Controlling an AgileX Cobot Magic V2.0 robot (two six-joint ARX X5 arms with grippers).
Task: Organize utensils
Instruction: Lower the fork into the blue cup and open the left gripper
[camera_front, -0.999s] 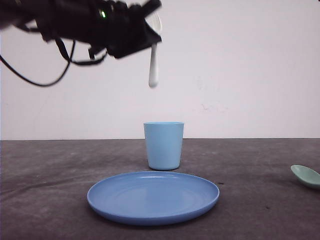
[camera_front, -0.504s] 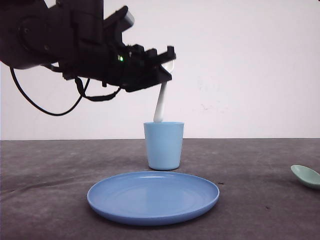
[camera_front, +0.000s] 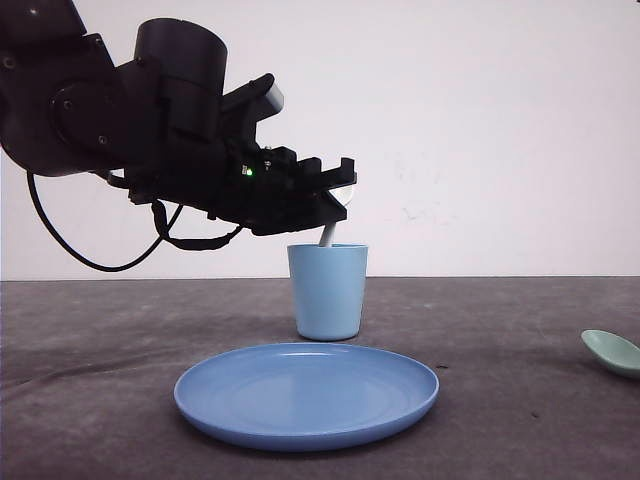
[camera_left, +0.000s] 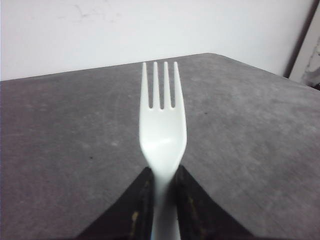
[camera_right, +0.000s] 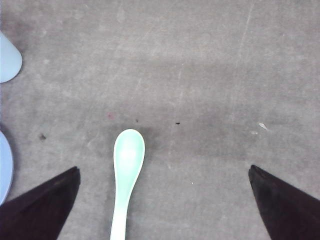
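Your bystanders: a light blue cup (camera_front: 327, 291) and a blue round plate (camera_front: 306, 393) on the dark grey table (camera_front: 100, 340).

You see the cup standing upright toward the table's far edge, about midway between its left and right sides, with the plate lying flat in front of it nearer the front edge, apart from it. Behind the table you have a plain white wall (camera_front: 480, 130) with a few faint marks.

The left arm (camera_front: 120, 130) is black and bulky, with a looping black cable (camera_front: 90, 255) and a green light (camera_front: 247, 171).
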